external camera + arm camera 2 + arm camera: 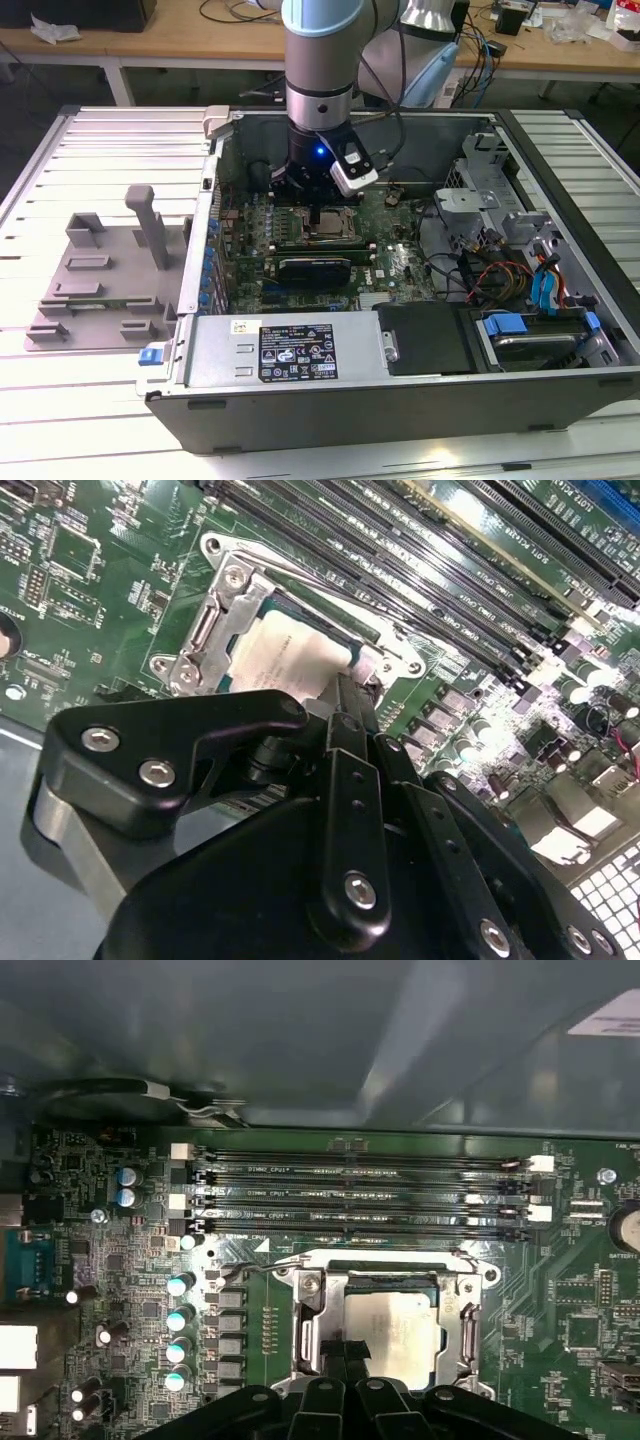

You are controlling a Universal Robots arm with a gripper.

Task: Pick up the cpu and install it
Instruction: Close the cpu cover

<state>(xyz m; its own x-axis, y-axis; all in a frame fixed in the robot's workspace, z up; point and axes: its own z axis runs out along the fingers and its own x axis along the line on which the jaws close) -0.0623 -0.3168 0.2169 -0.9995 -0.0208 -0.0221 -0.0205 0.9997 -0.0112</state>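
— Exterior view?
— The gripper [316,217] hangs inside the open computer case [420,395], right over the cpu [330,227].
— Second wrist view?
— The cpu [290,660] lies flat in its socket frame [215,620]. The gripper [345,695] is narrow, its tips drawn together at the chip's edge.
— First wrist view?
— The cpu [395,1325] sits beside the memory slots [370,1195].

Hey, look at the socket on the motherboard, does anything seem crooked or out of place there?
Nothing stands out. The cpu lies square within the metal socket frame, edges parallel to it, with no visible tilt. The gripper is at the cpu's edge, and the memory slots beside the socket run straight.
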